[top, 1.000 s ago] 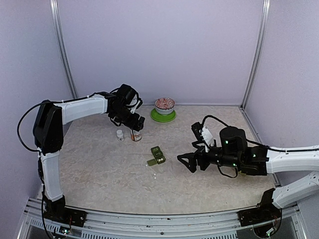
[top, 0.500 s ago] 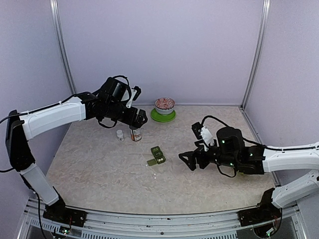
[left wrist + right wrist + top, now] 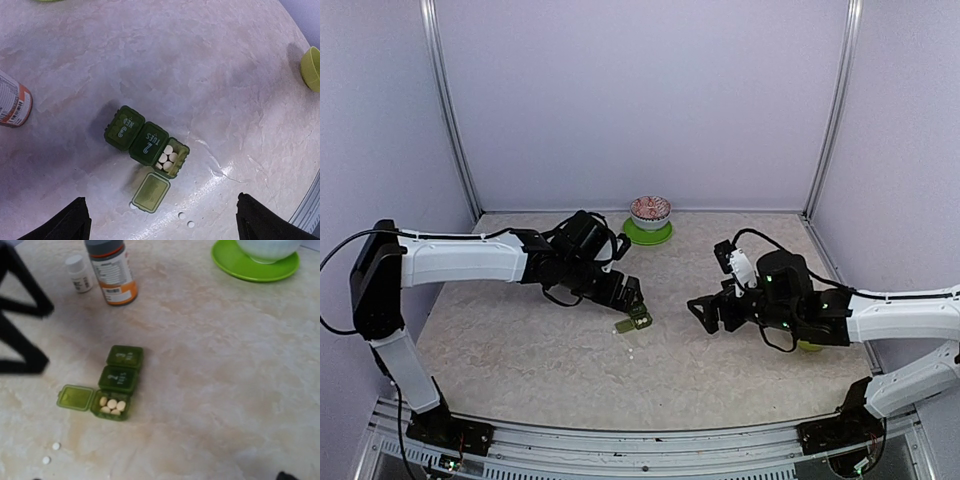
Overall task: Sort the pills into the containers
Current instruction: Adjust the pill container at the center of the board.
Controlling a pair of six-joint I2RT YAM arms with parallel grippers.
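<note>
The dark green container strip (image 3: 139, 139) lies mid-table, also seen in the top view (image 3: 638, 320) and the right wrist view (image 3: 120, 375). Two lids are closed. The end compartment is open with its lid (image 3: 151, 192) flipped out, and holds several white pills (image 3: 167, 157). Two loose pills (image 3: 181, 216) lie on the table beside the lid, and another shows at the lid's edge. My left gripper (image 3: 628, 293) hovers open and empty right above the strip, fingers (image 3: 67, 225) wide apart. My right gripper (image 3: 703, 315) is open and empty, to the right of the strip.
An orange-labelled bottle (image 3: 110, 272) and a small white bottle (image 3: 80, 273) stand behind the strip. A patterned bowl (image 3: 650, 210) on a green plate (image 3: 647, 236) sits at the back. A lime-green bowl (image 3: 311, 67) lies under my right arm.
My left arm has swung from above the bottle at the back down and right to over the container strip. My right gripper has shifted slightly towards the back.
</note>
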